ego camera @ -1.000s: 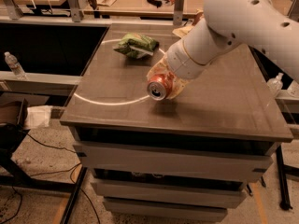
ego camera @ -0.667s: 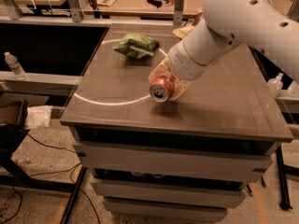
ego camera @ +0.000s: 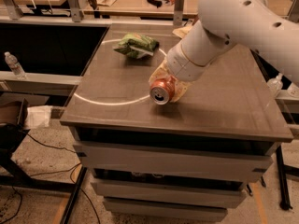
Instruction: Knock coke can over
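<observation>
The red coke can [ego camera: 162, 91] is tipped on its side near the middle front of the dark table [ego camera: 224, 111], with its silver top and pull-tab facing the camera. My gripper [ego camera: 169, 82] comes down from the white arm [ego camera: 224, 17] at the upper right. Its pale fingers [ego camera: 159, 73] stand on both sides of the can and are easing open. The can's back end is hidden behind the gripper and wrist.
A green chip bag [ego camera: 136, 45] lies at the back left of the table. A tan bag corner [ego camera: 183, 31] shows behind the arm. A white arc [ego camera: 110, 101] is marked on the tabletop. Water bottles stand off the table at left [ego camera: 14, 64] and right [ego camera: 275, 84].
The can and gripper have shifted very slightly toward the front right. The can stays tipped with its top toward the camera.
</observation>
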You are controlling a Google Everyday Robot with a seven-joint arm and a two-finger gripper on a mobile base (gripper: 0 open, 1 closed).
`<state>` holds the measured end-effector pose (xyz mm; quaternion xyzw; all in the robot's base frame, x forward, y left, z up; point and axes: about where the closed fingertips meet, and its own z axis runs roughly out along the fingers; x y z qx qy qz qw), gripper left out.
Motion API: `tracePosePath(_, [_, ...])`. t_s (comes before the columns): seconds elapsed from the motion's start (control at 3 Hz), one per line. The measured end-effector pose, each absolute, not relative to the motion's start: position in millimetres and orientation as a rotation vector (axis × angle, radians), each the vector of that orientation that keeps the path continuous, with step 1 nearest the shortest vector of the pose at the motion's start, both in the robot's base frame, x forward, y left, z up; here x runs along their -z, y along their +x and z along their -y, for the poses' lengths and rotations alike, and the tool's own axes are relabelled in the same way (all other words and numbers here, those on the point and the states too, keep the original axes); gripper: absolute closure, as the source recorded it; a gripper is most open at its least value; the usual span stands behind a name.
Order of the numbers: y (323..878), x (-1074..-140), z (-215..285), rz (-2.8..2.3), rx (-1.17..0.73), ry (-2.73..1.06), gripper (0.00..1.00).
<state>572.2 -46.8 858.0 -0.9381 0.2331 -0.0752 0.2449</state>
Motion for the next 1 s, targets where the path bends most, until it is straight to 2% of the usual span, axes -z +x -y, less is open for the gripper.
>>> tracePosePath(1.0, [571.0, -847.7, 39.9, -0.686, 0.162, -2.580, 0.12])
